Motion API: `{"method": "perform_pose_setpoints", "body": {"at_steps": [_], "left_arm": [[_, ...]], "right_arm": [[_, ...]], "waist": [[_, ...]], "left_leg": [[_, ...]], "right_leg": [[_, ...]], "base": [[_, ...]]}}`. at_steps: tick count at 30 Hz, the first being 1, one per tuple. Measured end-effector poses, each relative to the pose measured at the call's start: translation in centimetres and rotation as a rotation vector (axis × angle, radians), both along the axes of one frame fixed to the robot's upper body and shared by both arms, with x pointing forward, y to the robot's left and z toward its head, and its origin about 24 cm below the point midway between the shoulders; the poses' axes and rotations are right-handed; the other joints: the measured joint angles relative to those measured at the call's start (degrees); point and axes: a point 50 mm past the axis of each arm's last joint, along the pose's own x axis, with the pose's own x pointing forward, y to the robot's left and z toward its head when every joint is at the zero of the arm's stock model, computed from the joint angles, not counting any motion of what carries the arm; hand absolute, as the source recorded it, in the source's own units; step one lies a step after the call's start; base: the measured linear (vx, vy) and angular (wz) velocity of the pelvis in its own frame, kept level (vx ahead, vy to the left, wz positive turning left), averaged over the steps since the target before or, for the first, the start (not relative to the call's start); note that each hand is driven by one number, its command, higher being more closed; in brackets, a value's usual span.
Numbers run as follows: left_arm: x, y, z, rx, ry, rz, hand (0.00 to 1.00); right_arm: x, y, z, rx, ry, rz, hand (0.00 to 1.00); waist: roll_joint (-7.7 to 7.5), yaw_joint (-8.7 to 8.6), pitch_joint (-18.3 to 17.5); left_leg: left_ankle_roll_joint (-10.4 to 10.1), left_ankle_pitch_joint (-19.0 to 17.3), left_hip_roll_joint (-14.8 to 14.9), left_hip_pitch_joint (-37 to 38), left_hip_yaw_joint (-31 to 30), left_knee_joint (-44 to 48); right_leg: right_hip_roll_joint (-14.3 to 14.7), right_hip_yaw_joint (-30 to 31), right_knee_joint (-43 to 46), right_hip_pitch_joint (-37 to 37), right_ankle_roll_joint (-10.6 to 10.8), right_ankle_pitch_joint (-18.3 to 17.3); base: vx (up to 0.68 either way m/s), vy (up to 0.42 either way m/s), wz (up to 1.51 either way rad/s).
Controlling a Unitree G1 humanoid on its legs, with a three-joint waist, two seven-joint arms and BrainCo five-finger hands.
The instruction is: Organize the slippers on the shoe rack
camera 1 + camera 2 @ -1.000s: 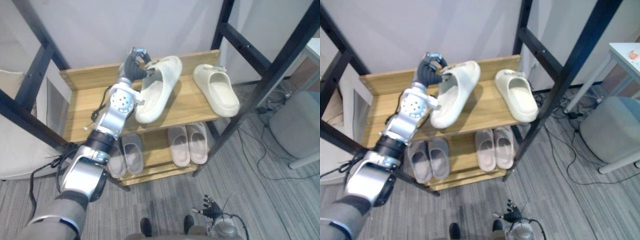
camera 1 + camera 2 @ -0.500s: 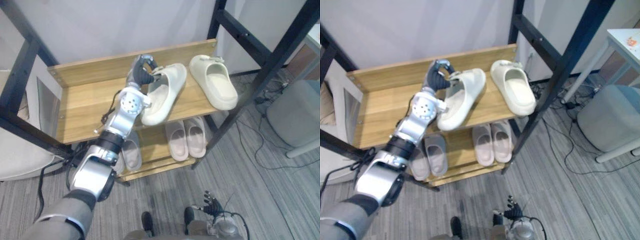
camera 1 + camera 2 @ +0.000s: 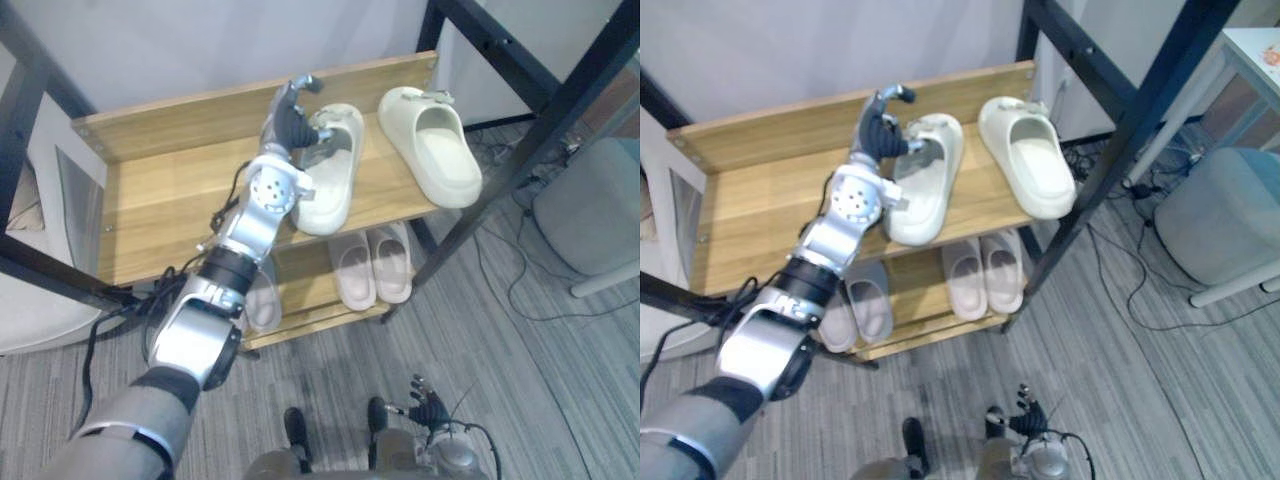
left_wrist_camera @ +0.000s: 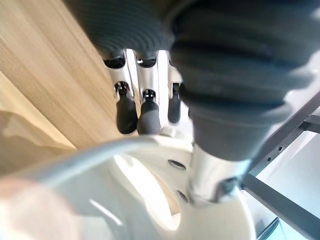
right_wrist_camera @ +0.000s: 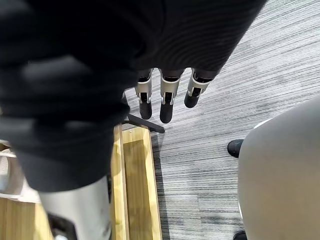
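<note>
Grey carpet (image 3: 520,400) runs under a shoe rack (image 3: 180,200) of pale wood shelves in a black metal frame, set against a plain light wall. On the rack's top shelf, in its right half, lie two thick moulded slides with their strap ends toward the back wall. The cream slipper (image 3: 328,180) reaches the shelf's front edge with its heel, and the second cream slipper (image 3: 432,145) sits at the rack's right end, near it but apart. On the rack's lower shelf stand a grey pair (image 3: 262,300) and a beige pair (image 3: 375,270), each side by side. The left hand (image 3: 291,122) is at the strap of the cream slipper. In the left wrist view its fingers (image 4: 142,112) lie along the outside of the strap's edge while the thumb appears to go down into the foot opening, but the hand is opening and letting go of the strap. Whether the sole rests fully on the shelf cannot be told. The right hand (image 5: 165,107) hangs low in front of the rack, fingers straight and holding nothing. Such a slide is probably foam: light, springy, with a smooth skin that may slip under hard fingertips. Its strap looks like the best hold, being the one arched part a hand can close round. Because the long sole hangs from that end, it may swing, so sliding it along the shelf seems safer than lifting it.
</note>
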Motion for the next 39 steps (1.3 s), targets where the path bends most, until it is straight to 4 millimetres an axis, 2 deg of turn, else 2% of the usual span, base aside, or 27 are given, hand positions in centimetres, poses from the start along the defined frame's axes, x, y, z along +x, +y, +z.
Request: {"method": "perform_pose_setpoints", "body": {"at_steps": [7, 16, 19, 26, 30, 33, 39], "left_arm": [[0.0, -0.3, 0.7, -0.002, -0.017, -0.008, 0.0], [-0.1, -0.9, 0.5, -0.023, -0.007, -0.029, 0.0], [-0.9, -1.4, 0.7, -0.083, -0.034, -0.072, 0.0], [-2.3, -1.5, -3.3, -0.336, 0.08, -0.149, 0.0], [-2.9, -0.8, -3.9, -0.439, 0.092, -0.172, 0.0], [-3.3, -0.4, -5.0, -0.48, 0.116, -0.176, 0.0], [-3.8, 0.4, -7.8, -0.506, 0.197, -0.148, 0.0]], "right_arm": [[0.0, 0.1, 0.0, 0.003, 0.0, 0.006, 0.0], [-0.1, 0.1, 0.0, 0.006, 0.003, 0.008, 0.0], [-0.2, 0.1, -0.1, 0.006, 0.007, 0.01, 0.0], [-0.3, 0.0, -0.3, 0.004, 0.017, 0.006, 0.0], [-0.4, -0.1, -0.4, 0.004, 0.025, 0.004, 0.0], [-0.5, -0.1, -0.6, 0.001, 0.041, 0.004, 0.0], [-0.5, -0.2, -1.0, -0.008, 0.066, 0.012, 0.0]], "waist": [[0.03, 0.01, 0.01], [0.45, 0.23, -0.09], [0.98, 0.4, -0.32], [1.4, 0.75, -0.58], [1.59, 1.46, -0.73], [2.07, 1.95, -1.27], [2.1, 2.48, -1.45]], "left_leg": [[0.22, 0.17, -0.09, 0.12, -0.04, 0.0], [0.31, 0.25, -0.18, 1.0, -0.65, 0.0], [0.35, 0.28, -0.2, 1.32, -1.37, -0.01], [0.54, 0.73, -0.22, 1.41, -3.03, -0.02], [0.51, 0.88, -0.25, 1.37, -3.7, -0.02], [0.5, 0.89, -0.36, 1.52, -4.15, -0.04], [0.47, 0.89, -0.36, 1.95, -5.03, -0.05]], "right_leg": [[-0.11, -0.01, 0.18, 0.05, 0.01, 0.01], [-0.2, -0.78, -0.03, 1.4, 0.01, 0.01], [-0.24, -1.45, -0.31, 2.22, 0.06, -0.04], [-0.28, -3.0, -0.42, 3.18, 0.21, -0.15], [-0.31, -3.63, -0.77, 3.62, 0.21, -0.15], [-0.26, -4.32, -1.37, 4.3, 0.2, -0.16], [0.08, -5.32, -2.38, 5.65, 0.07, -0.17]], "base": [[0.0, 0.0, 0.0], [0.0, 0.003, 0.03], [-0.01, 0.006, 0.11], [-0.02, 0.003, 0.11], [-0.01, 0.008, 0.09], [0.01, 0.004, 0.09], [0.02, -0.005, 0.08]]}}
